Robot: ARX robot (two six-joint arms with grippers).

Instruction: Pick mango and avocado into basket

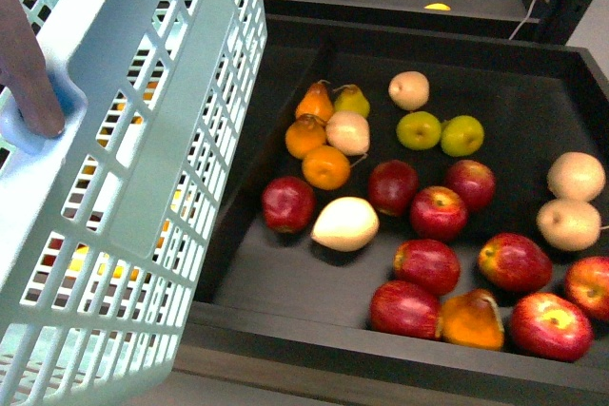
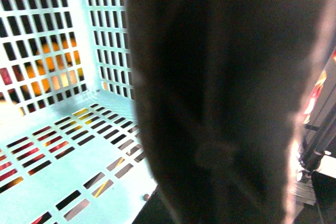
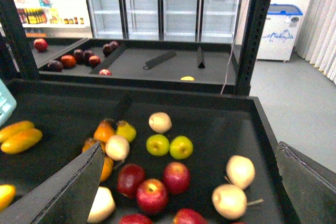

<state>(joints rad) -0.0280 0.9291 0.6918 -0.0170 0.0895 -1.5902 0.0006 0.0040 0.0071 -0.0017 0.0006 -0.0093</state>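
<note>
Nothing's done yet as far as I can see: the basket [image 1: 162, 187] floor looks bare, mangoes [image 3: 21, 139] lie in the compartment beside the apples [image 1: 438, 211], no avocado spotted, right gripper [image 3: 188, 150] gapes wide and empty, left gripper's state I can't tell.

L near: basket [image 1: 143, 187]. R: tray [image 1: 314, 332] w/ apples [image 1: 428, 265] near, oranges [image 1: 325, 166] far-L; mangoes [image 3: 21, 136] in L compartment, by basket.
</note>
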